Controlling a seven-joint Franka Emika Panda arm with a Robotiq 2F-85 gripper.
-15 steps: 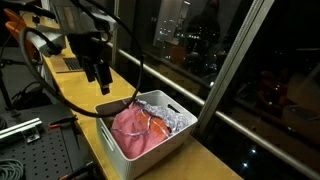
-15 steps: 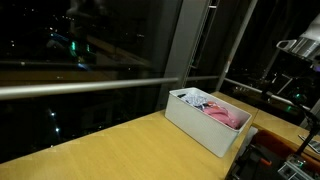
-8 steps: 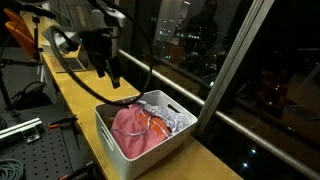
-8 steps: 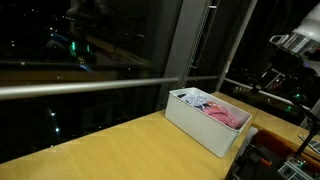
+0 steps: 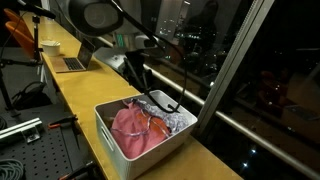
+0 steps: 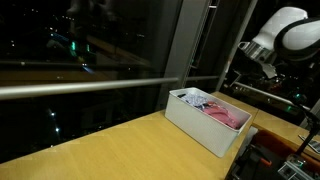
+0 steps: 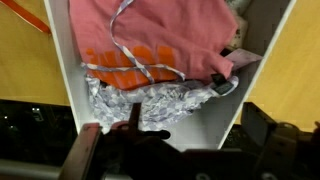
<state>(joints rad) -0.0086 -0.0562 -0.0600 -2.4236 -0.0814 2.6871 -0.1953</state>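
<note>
One second has carried the gripper (image 5: 141, 78) from beside the bin (image 5: 108, 138) to just above its far end, by the window (image 5: 200, 50). Its fingers (image 7: 131, 118) stand fully apart and hold nothing. In the wrist view they hang over the patterned cloth (image 7: 150, 100), with the pink cloth (image 7: 150, 30) beyond. Both lie untouched, as before, in the bin on the table (image 5: 75, 92).

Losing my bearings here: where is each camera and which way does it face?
An exterior view: along the yellow wooden table to the white plastic bin; arm, gripper above.
An exterior view: across bare table toward the bin; arm at right.
Wrist view: down into the bin; open gripper at bottom.
All share the bin.
</note>
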